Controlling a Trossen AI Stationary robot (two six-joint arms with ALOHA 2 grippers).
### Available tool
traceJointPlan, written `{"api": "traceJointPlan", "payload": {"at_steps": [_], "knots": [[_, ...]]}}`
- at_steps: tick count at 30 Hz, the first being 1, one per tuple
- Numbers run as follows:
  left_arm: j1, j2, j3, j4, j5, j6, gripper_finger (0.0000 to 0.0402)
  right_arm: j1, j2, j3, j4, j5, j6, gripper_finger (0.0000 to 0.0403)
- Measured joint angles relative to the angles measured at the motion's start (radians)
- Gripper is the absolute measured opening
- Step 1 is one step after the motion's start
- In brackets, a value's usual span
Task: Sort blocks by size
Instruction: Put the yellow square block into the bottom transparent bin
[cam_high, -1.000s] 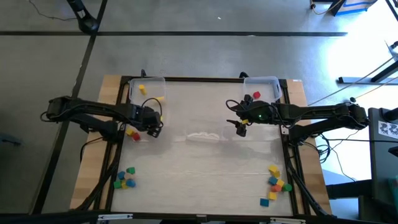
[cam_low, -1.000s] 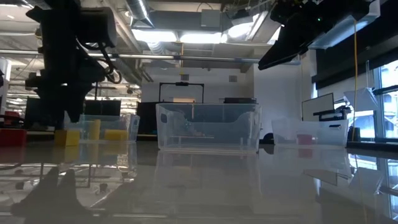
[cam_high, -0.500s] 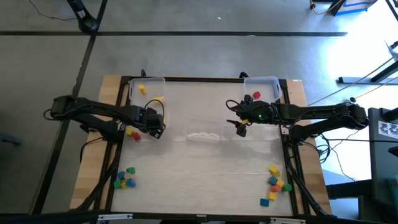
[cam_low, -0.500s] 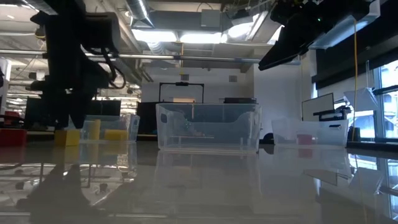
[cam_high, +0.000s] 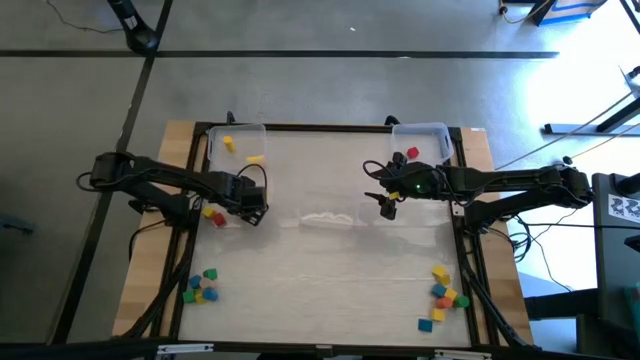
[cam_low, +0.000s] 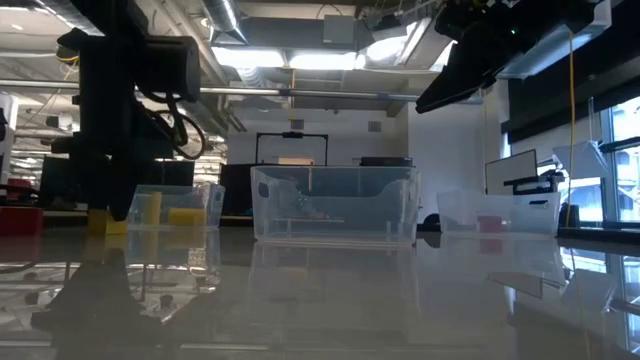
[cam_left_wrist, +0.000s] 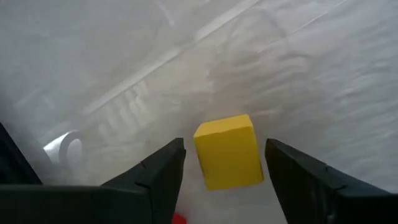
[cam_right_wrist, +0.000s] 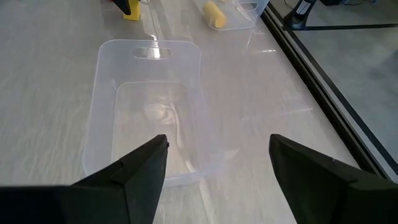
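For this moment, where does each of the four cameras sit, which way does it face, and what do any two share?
High: overhead, facing straight down; both arms, left claw, right claw.
Low: table height, facing level across; center bin, arms entering from above.
Left wrist: on the left arm, looking down past its open fingers at a yellow block.
Right wrist: on the right arm, over the center bin.
Shared: low and right wrist both show the center bin.

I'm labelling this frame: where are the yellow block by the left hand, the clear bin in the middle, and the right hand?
yellow block (cam_left_wrist: 227, 151), left wrist view, front face.
clear bin (cam_right_wrist: 146, 112), right wrist view, its floor.
right hand (cam_right_wrist: 214, 165), right wrist view, between fingertips.
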Motion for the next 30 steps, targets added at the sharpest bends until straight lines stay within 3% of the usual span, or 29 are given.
{"api": "traceJointPlan", "payload": {"at_steps": [7, 14, 22, 30], "knots": [[0.000, 0.004, 0.000, 0.027, 0.012, 0.013, 0.0154, 0.000, 0.000, 0.000, -0.001, 0.000, 0.000, 0.0280], [0.000, 0.015, -0.035, 0.067, 0.003, 0.063, 0.0126, 0.000, 0.000, 0.000, -0.001, 0.000, 0.000, 0.0280], [0.000, 0.011, -0.025, 0.070, 0.005, 0.105, 0.0122, 0.000, 0.000, 0.000, -0.001, 0.000, 0.000, 0.0280], [-0.003, 0.004, 0.104, 0.077, 0.013, 0.200, 0.0122, 0.000, 0.000, 0.000, 0.000, 0.000, 0.000, 0.0280]]}}
